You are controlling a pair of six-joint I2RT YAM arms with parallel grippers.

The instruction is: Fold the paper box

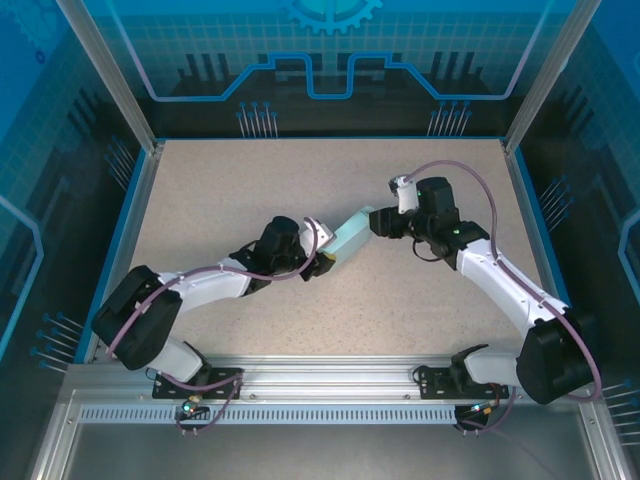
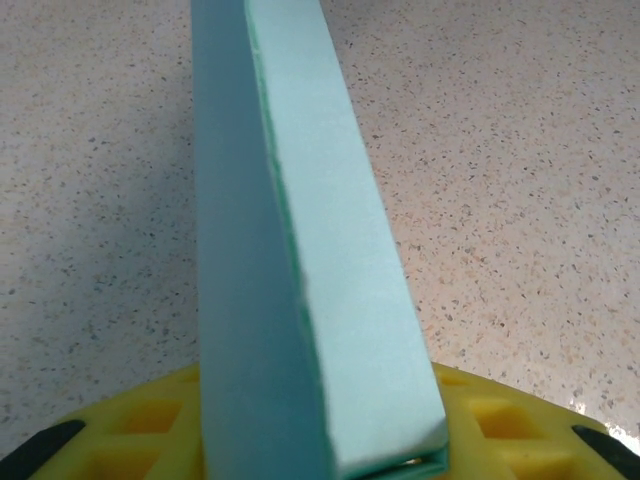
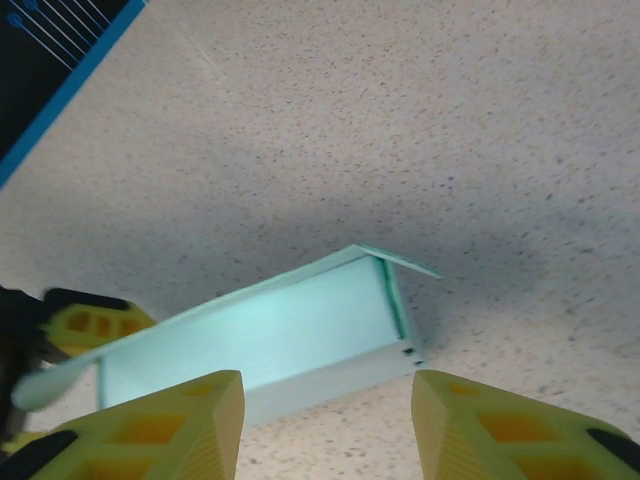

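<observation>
The paper box (image 1: 350,238) is a long, pale light-blue folded shape held slantwise above the middle of the speckled table. My left gripper (image 1: 322,262) is shut on its near-left end. In the left wrist view the box (image 2: 300,250) rises from between the yellow fingers (image 2: 500,425) and runs away from the camera. My right gripper (image 1: 378,222) stands at the box's far-right end, open, with nothing between its fingers. In the right wrist view the box (image 3: 270,335) lies just beyond the gripper (image 3: 325,420), and a thin flap (image 3: 405,263) juts from its upper right corner.
Blue walls with metal posts (image 1: 110,80) enclose the table on three sides. An aluminium rail (image 1: 330,375) carrying both arm bases runs along the near edge. The left gripper's yellow finger (image 3: 85,325) shows at the box's left end in the right wrist view.
</observation>
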